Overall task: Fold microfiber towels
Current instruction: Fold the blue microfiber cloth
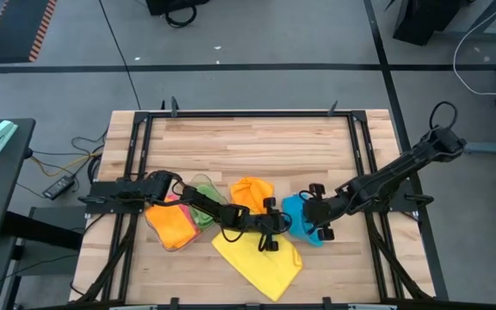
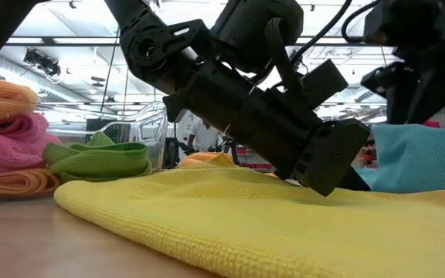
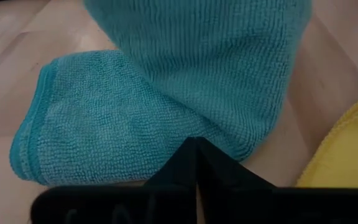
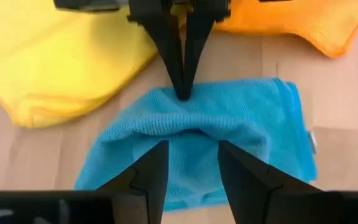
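Over blue towel (image 4: pixel 197 137), left tool (image 4: pixel 183 93) pinched, right tool (image 4: pixel 188 163) astride

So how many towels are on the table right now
6 that I can make out: a yellow towel at the front, a blue towel to its right, an orange towel behind, and orange, pink and green ones piled left. More may be hidden.

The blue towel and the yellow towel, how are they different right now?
The blue towel is bunched up, with both grippers at it; the yellow towel lies spread out flatter, with nothing holding it. The blue one looks smaller on the table than the yellow one. The left gripper has shut jaws pinching the blue towel's edge, and the right gripper has its jaws around its raised fold. Both are soft, plain-coloured cloths.
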Controlling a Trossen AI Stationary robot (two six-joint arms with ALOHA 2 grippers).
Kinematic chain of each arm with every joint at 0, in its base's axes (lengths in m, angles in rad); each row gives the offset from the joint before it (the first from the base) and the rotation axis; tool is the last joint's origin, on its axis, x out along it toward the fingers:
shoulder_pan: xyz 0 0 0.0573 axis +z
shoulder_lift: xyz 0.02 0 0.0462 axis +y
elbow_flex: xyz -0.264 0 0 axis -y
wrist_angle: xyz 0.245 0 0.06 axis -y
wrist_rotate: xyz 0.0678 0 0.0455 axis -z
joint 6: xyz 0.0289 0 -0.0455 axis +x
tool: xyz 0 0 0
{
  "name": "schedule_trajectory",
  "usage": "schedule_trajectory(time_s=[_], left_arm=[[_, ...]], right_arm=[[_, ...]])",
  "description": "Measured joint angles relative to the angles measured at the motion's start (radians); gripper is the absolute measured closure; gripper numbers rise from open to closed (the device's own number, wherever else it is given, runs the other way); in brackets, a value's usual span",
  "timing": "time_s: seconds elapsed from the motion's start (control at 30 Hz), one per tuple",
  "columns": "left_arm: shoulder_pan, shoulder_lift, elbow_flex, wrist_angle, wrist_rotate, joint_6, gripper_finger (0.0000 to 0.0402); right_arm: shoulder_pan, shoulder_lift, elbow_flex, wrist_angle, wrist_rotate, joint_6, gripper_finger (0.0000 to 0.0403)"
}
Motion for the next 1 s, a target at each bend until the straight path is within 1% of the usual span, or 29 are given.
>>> schedule_trajectory(time_s=[0.07, 0.17, 0.23, 0.37, 0.5, 0.67, 0.77, 0.93, 1.0], left_arm=[[0.000, 0.000, 0.000, -0.003, 0.000, 0.000, 0.0392], [0.000, -0.001, 0.000, -0.006, 0.000, 0.000, 0.0386], [0.000, -0.001, 0.000, -0.009, -0.001, 0.000, 0.0380], [0.001, -0.001, 0.000, -0.009, -0.001, 0.000, 0.0376], [0.001, -0.001, 0.000, -0.009, -0.001, 0.001, 0.0386], [0.001, -0.001, 0.000, -0.009, -0.001, 0.025, 0.0393], [0.001, -0.001, 0.001, -0.009, -0.001, 0.021, 0.0385], [0.000, -0.010, 0.000, -0.010, 0.000, 0.023, 0.0371], [-0.004, -0.020, 0.000, -0.004, -0.001, 0.040, 0.0372]], right_arm=[[0.008, 0.000, 0.028, -0.050, 0.000, -0.021, 0.0256], [0.045, -0.001, 0.041, -0.048, -0.004, -0.098, 0.0256], [0.084, 0.003, 0.041, -0.050, -0.008, -0.116, 0.0256], [0.130, 0.005, 0.041, -0.093, -0.010, 0.034, 0.0256], [0.171, 0.005, 0.041, -0.233, 0.028, 0.172, 0.0256], [0.228, 0.000, 0.049, -0.321, 0.070, 0.253, 0.0256], [0.255, 0.006, 0.025, -0.311, 0.142, 0.291, 0.0256], [0.257, 0.056, -0.023, -0.154, 0.162, 0.299, 0.0256], [0.265, 0.072, -0.034, -0.126, 0.163, 0.308, 0.0256]])
